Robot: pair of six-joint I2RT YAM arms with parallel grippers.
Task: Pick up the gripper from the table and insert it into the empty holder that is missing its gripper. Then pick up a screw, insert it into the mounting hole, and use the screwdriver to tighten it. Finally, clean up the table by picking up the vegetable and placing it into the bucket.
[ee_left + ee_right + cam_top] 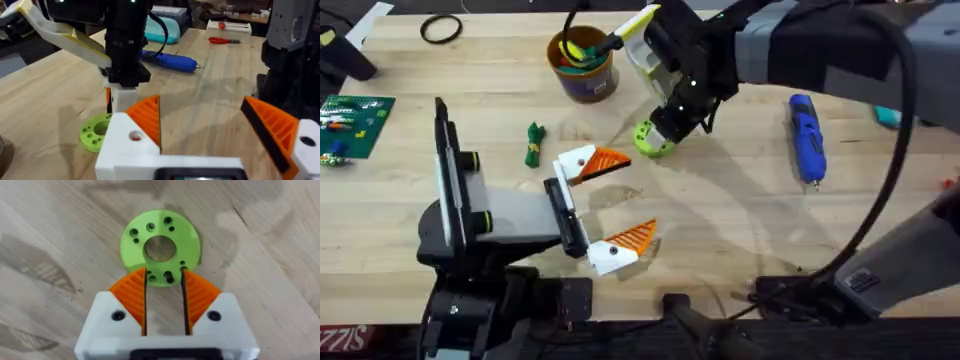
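The lime-green round disk (pixel 653 138) (pixel 160 242) (pixel 96 132) lies flat on the wooden table. My right gripper (pixel 667 128) (pixel 164 274) hangs right over its near rim, open by a narrow gap, its orange pads (pixel 131 292) overlapping the rim's edge. My left gripper (pixel 640 196) (pixel 200 104) is wide open and holds nothing, a short way nearer the table's front. The blue screwdriver (pixel 807 135) (pixel 170 61) lies at the right. At the left lies the dark-green vegetable (pixel 534 144). The bucket (pixel 582 64) stands at the back. The holder and any screw are out of view.
A green circuit board (pixel 355 115) lies at the far left and a black ring (pixel 440 30) at the back left. The bucket holds yellow and green items. A teal case (pixel 167 30) and a red tool (pixel 225 40) lie beyond the screwdriver.
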